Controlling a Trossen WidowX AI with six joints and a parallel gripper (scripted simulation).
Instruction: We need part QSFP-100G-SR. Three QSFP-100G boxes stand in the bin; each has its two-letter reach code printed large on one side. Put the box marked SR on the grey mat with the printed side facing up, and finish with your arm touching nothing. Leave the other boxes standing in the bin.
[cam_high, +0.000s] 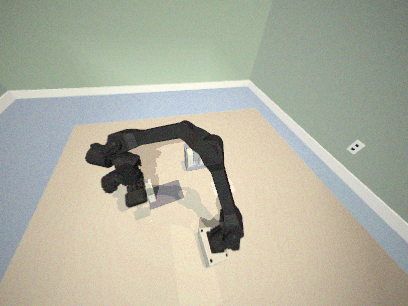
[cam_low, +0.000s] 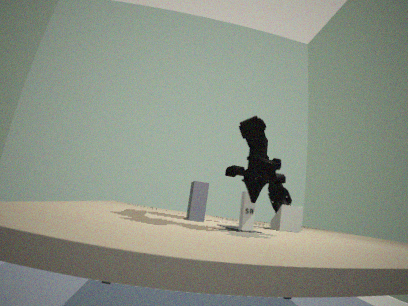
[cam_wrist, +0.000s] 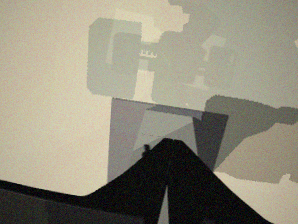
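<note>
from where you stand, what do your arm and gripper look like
The arm is matte black all over, with chunky, angular segments and bulky joints. The gripper is black too, its two fingers tapering to narrow tips like wedges. I can make out no markings or cables on either.

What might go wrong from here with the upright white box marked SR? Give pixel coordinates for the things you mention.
The shut black gripper (cam_high: 141, 194) (cam_low: 254, 201) (cam_wrist: 170, 148) is close to the top of the upright white box marked SR (cam_high: 151, 191) (cam_low: 246, 219), so a nudge could topple it print-down. The box stands near one end of the flat grey mat (cam_high: 170, 194) (cam_wrist: 120, 132), so it might land partly off.
</note>
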